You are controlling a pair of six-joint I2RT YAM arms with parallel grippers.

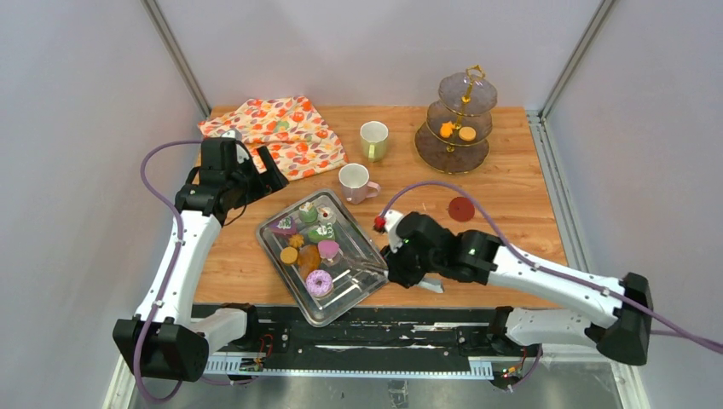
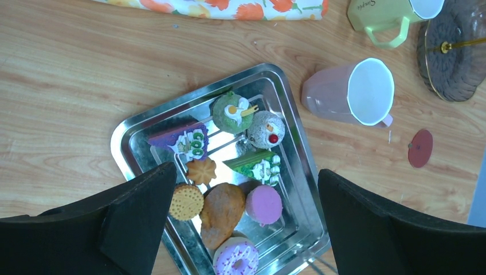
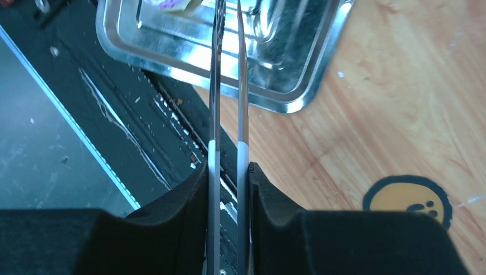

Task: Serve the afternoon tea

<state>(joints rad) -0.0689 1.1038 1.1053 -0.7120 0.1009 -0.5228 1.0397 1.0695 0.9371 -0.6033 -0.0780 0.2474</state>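
I look at a wooden table (image 1: 511,204) that stands in a booth of plain grey walls (image 1: 77,102), with a metal post in each far corner. A black rail (image 1: 341,328) runs along the near edge, where the arms are bolted.

Most of the pastries lie in a steel tray (image 1: 281,277) near the middle of the near edge, and among them the pink-iced donut (image 1: 319,282) is the nearest one. Just behind the tray stands the pink mug (image 1: 354,181), and farther back the pale-green mug (image 1: 373,140). A three-tier stand (image 1: 456,119) is at the far right, with two orange cookies (image 1: 457,132) on its middle tier. An orange floral cloth (image 1: 277,132) lies at the far left. A small red disc (image 1: 461,209) lies on the wood to the right of the pink mug.

The left gripper (image 2: 246,175) hangs over the tray with its fingers wide apart and holds nothing. The right gripper (image 3: 228,172) is clamped on the tongs (image 3: 216,86), and it presses their two arms nearly together over the near right corner of the tray.

The ends of the tongs are cut off at the top of the right wrist view, so I cannot tell if they pinch anything. From above, the right arm hides only the middle of the tongs. In the left wrist view the donut and the stand are only partly in frame.
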